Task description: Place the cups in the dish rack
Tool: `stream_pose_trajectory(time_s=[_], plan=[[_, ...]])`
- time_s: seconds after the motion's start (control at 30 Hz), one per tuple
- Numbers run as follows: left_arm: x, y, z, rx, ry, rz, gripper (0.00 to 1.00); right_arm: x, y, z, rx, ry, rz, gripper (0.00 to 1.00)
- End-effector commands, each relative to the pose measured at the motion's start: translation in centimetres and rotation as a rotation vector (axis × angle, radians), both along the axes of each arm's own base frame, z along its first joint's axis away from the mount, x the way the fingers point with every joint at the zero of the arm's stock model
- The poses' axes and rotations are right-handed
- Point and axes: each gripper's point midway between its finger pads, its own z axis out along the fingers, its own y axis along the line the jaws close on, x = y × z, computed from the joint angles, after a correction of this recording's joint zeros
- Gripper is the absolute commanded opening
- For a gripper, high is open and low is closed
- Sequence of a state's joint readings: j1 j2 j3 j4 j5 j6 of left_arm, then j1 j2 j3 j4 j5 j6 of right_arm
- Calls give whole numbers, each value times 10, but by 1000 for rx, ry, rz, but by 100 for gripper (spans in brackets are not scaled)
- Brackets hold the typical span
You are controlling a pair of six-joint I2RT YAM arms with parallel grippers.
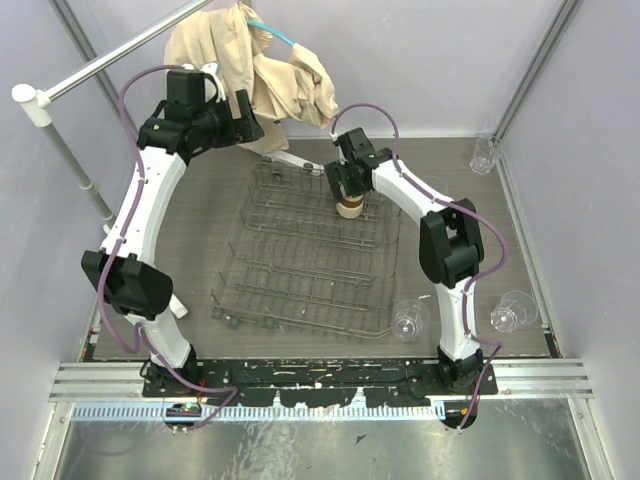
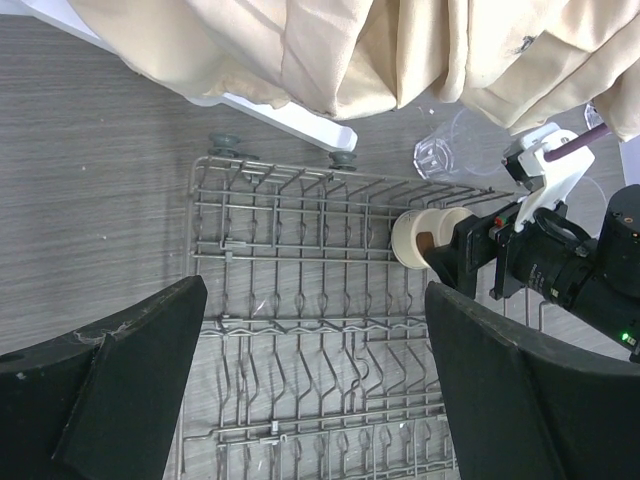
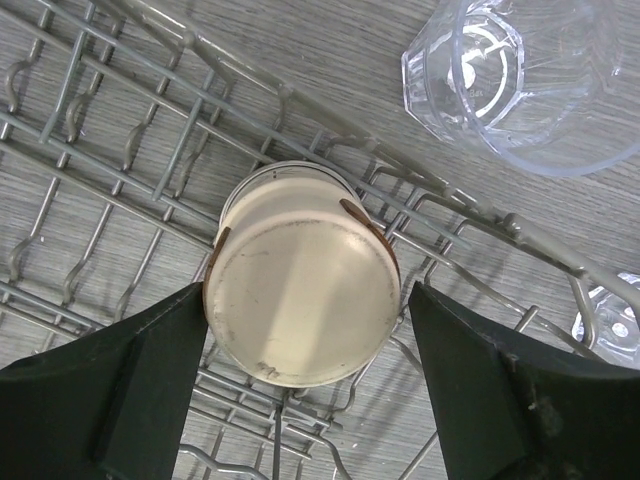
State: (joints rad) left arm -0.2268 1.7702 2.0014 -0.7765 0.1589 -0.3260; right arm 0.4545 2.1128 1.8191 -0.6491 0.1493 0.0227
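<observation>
Trouble, if it comes, comes on the way out. The right gripper (image 3: 308, 292) straddles the tan cup (image 3: 300, 270) with its jaws parted and a sliver of daylight on one side. The other pad (image 3: 150, 380) sits so close to the cup's wall that I can't say it's clear, and a lift with that pad dragging would likely tip the cup off its prongs. The cup stands bottom-up in the dish rack (image 1: 300, 270), far-right corner, perched on the wires rather than deep among them, so it wouldn't take much. Second hazard: a clear tumbler (image 3: 520, 80) rests on the table (image 1: 200, 200) just outside the rack's far wall, close by the wrist, and a careless swing could knock it rolling. The left gripper (image 2: 312, 300) hangs wide open above the rack, holding nothing. Inside the rack there's that one cup and nothing else. Out on the table, all looking empty, are a near tumbler (image 1: 410, 320) by the rack's near-right corner, a right-hand tumbler (image 1: 513, 312) beyond it, and a corner tumbler (image 1: 483, 155) at the far right.
</observation>
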Motion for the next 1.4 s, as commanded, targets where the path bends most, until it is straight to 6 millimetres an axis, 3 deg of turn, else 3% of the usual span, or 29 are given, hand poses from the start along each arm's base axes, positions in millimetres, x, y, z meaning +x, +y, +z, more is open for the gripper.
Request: stream_pose_trajectory(time_s=[0.0, 0.17, 0.43, 0.73, 0.93, 1.07, 1.37], plan=[[0, -2, 9, -14, -12, -16, 98, 6, 2, 36, 24, -80, 2, 88], [-1, -4, 10, -23, -11, -23, 98, 4, 4, 50, 52, -107, 3, 91], [-4, -5, 4, -23, 46, -28, 98, 0, -4, 93, 116, -178, -46, 91], [-8, -3, -5, -37, 103, 0, 98, 0, -60, 121, 178, -202, -191, 86], [-10, -9, -9, -246, 146, -60, 98, -3, -109, 115, 154, -161, -316, 76], [-14, -11, -10, -280, 149, -87, 98, -5, -133, 101, 109, -115, -370, 70], [-27, -6, -6, -258, 142, -84, 99, -7, -159, 71, 61, -51, -425, 60]])
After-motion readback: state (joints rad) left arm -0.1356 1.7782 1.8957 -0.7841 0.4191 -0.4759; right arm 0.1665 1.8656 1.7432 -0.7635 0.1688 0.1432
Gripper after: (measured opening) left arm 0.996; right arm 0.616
